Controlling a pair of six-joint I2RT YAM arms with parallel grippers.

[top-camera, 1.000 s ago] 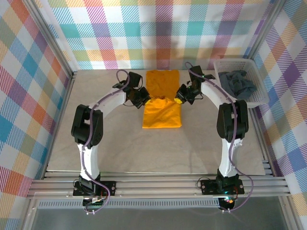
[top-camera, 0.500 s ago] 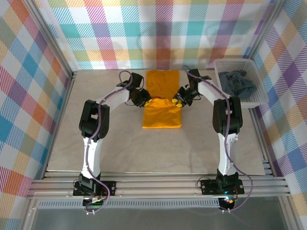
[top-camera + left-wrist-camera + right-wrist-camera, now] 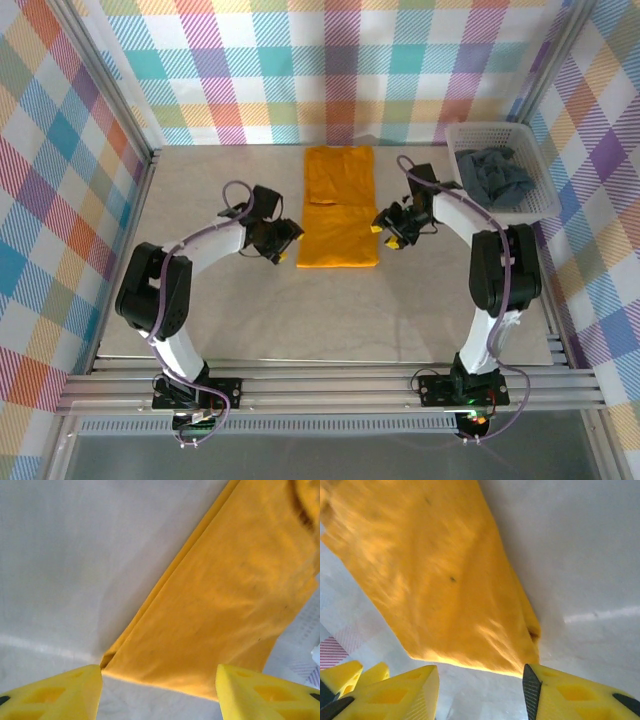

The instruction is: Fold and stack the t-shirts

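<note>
The mustard-orange t-shirt (image 3: 338, 215) lies flat on the table (image 3: 250, 320), a long folded strip running from the middle of the far edge toward the table's centre. Its near half carries a second layer folded over it, slightly wider than the far half.

The left gripper (image 3: 280, 243) sits low over the table just beside the shirt's near left corner. Its jaws are spread with nothing between them. In the left wrist view the yellow fingers (image 3: 60, 690) stand wide apart over bare table, and the shirt's folded corner lies just ahead of one of them, apart from both.

The right gripper (image 3: 392, 230) is just off the shirt's right edge, alongside the doubled near half. Its jaws are also spread and empty. In the right wrist view the fingers (image 3: 570, 695) frame the shirt's near corner, which lies just beyond them without touching.

The dark slate-grey t-shirt (image 3: 498, 175) is bunched up in the white lattice basket (image 3: 545, 205) at the far right corner of the table, well apart from both grippers.
</note>
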